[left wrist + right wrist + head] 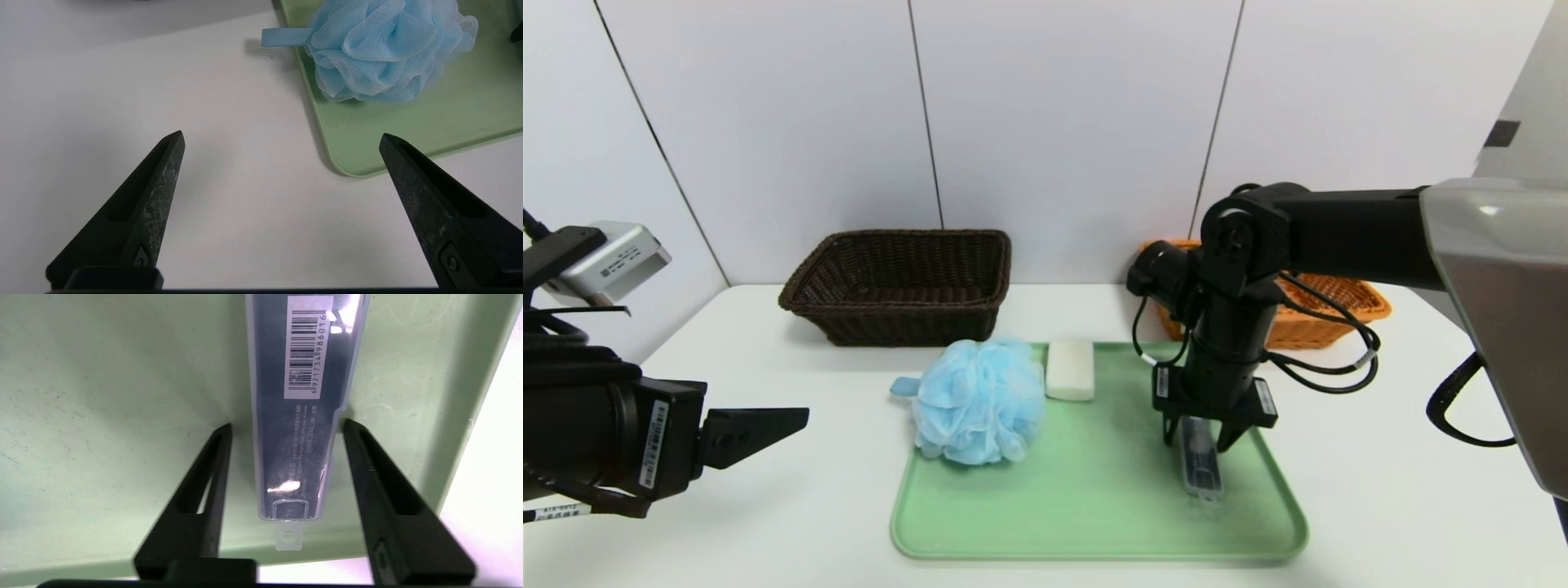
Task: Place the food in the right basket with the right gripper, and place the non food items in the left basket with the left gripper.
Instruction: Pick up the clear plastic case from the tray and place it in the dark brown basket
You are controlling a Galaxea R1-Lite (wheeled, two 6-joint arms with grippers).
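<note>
The slim grey case [300, 416] lies flat on the green tray [1094, 506], toward the tray's four o'clock corner, its long axis running six to twelve o'clock from the robot. The right gripper [1199, 437] points straight down over the case's middle, fingers astride its narrow width at three and nine o'clock, half-spread with small gaps either side, holding nothing. The left gripper [282, 141] hangs wide open and empty off the tray's eight o'clock corner, nearer the blue bath pouf [978, 402]. Beyond the pouf sits the white soap bar [1070, 369]; farthest, the dark brown basket [903, 282] at eleven o'clock, the orange basket [1339, 314] at one. The case is non-food, so this straddle looks mismatched.
</note>
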